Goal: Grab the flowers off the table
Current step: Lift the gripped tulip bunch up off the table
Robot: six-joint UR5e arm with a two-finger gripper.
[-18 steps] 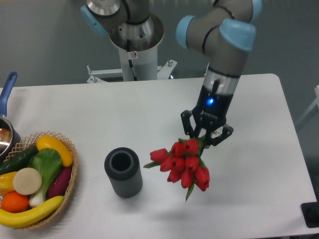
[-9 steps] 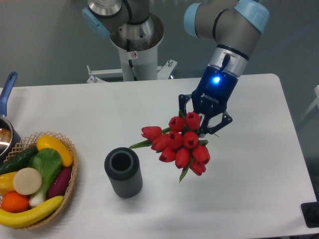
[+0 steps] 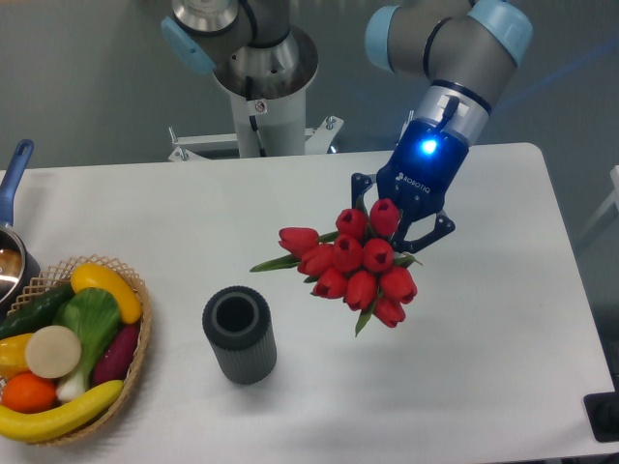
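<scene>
Pinching the hidden stems, the hand [image 3: 404, 217] holds the flowers [image 3: 354, 264] in the air above the worktop [image 3: 484, 338], the red buds fanning out down and left from its fingers, toward the camera.

White table [image 3: 503, 319], matte, rounded corners. Dark grey ribbed cylinder [image 3: 239, 334] upright on it, open top showing. Left of cylinder, at the table's edge: wicker basket [image 3: 138, 353] heaped with fruit and vegetables. Further left and behind, a blue-handled pot [image 3: 12, 246], mostly cut off.
</scene>
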